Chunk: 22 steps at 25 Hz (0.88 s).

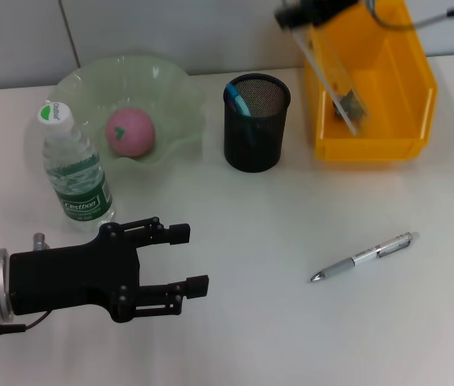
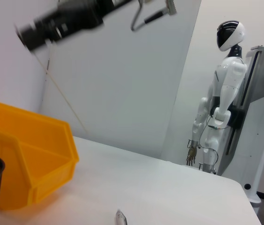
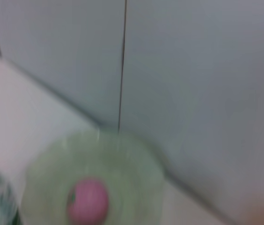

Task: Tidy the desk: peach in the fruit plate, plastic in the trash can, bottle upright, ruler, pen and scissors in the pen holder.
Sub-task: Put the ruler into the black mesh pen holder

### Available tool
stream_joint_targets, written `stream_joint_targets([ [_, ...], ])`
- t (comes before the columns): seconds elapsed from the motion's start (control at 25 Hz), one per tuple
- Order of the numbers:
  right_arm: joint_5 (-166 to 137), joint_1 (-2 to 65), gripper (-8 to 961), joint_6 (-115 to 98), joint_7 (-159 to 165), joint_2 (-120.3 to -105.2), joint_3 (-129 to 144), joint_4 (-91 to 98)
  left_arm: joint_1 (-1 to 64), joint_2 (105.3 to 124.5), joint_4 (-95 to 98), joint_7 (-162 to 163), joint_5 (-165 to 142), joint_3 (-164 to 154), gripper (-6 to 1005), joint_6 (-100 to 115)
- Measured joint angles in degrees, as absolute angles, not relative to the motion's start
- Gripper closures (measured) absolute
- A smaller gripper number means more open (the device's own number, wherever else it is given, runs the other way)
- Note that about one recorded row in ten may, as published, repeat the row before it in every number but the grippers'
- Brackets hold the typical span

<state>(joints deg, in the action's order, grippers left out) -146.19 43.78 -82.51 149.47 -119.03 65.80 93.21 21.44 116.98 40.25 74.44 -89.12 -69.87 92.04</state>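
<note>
The left tool (image 1: pixel 185 259) hovers low over the near-left counter (image 1: pixel 291 338), its black fingers spread apart and holding nothing. Just behind it stands the water bottle (image 1: pixel 74 173), upright and capped. Beyond the bottle, the peach (image 1: pixel 130 132) rests in the green fruit plate (image 1: pixel 175 96). Further to the tool's right stands the mesh pen holder (image 1: pixel 257 122) with a blue item inside, and the pen (image 1: pixel 364 256) lies flat. The right tool (image 1: pixel 307 12) hangs above the yellow bin (image 1: pixel 404 88), gripping a clear ruler (image 1: pixel 332 76) that slants down in the air.
</note>
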Motion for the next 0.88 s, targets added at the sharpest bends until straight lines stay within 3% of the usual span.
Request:
stream_joint_targets([
  [0.44, -129.52, 39.48, 572, -60.56, 136.32, -119.20, 66.53, 84.90, 21.29, 116.98, 40.25, 74.41, -89.06, -69.87, 214, 92.18],
  [0.88, -111.08, 38.40, 560, -52.62, 116.54, -119.26, 66.82, 68.51, 21.38, 116.91, 40.25, 74.10, -88.84, -69.87, 213, 92.20],
])
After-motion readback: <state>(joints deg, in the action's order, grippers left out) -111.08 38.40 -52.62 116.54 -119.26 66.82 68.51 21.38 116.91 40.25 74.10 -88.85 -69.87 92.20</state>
